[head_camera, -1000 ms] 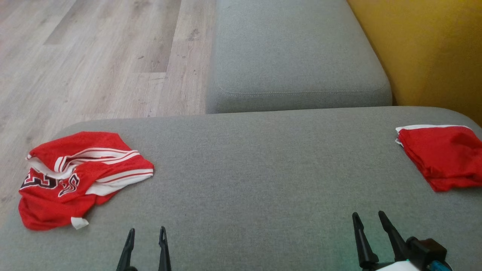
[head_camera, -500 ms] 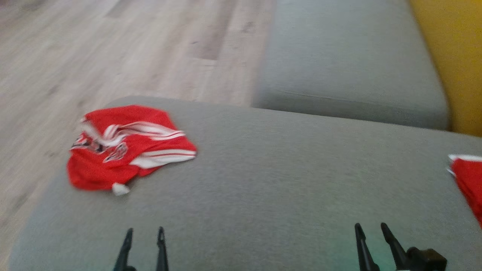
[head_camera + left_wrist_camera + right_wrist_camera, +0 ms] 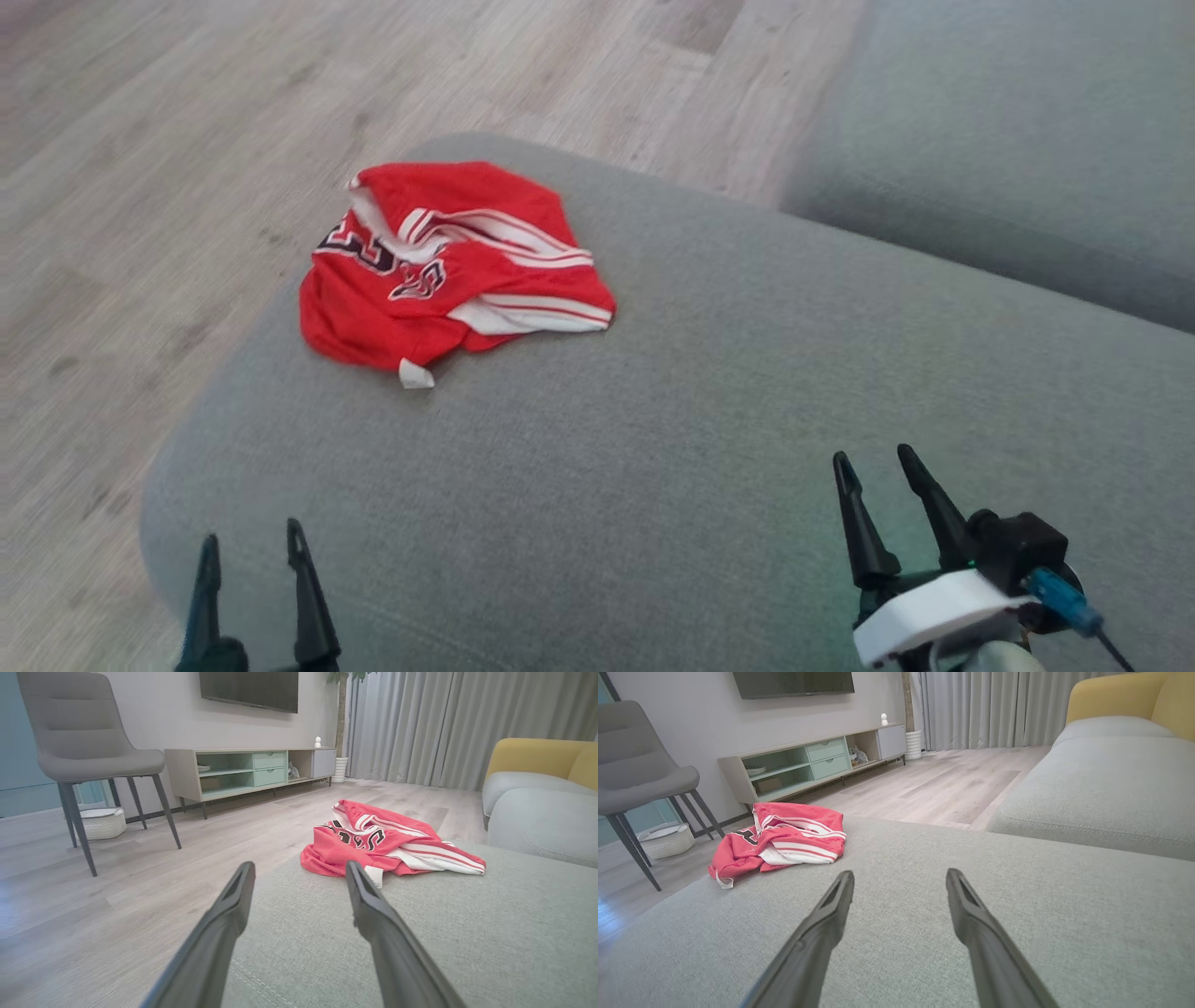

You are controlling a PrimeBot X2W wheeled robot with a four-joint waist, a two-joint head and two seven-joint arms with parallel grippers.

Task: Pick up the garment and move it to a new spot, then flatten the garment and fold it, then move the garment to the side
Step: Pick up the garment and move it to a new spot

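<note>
Garment (image 3: 448, 271) holds its spot on the sofa between a second ago and now. What shifts is our head view, which swings to the left, so the garment now sits nearer the middle of that view.

We record it as a red jersey with white striped trim and dark lettering, crumpled in a loose heap (image 3: 387, 842), with a small white tag at its near edge. It lies on the grey sofa cushion (image 3: 709, 401) near the far left corner, close to the edge above the wooden floor (image 3: 140, 187).

Left gripper (image 3: 250, 534): fingers spread, nothing between them, over the cushion's near left edge, well apart from the garment. In its wrist view (image 3: 300, 865) the garment lies ahead, slightly right.

Right gripper (image 3: 874, 455): fingers likewise spread and empty, over the cushion's near right part. From its wrist view (image 3: 900, 872) we see the garment (image 3: 780, 840) ahead to the left.

Further out: a second grey cushion (image 3: 1008, 140), a yellow backrest (image 3: 532, 756), a grey chair (image 3: 84, 742), a white basket (image 3: 100, 822), a low cabinet (image 3: 247, 770) and grey curtains (image 3: 444, 723).
</note>
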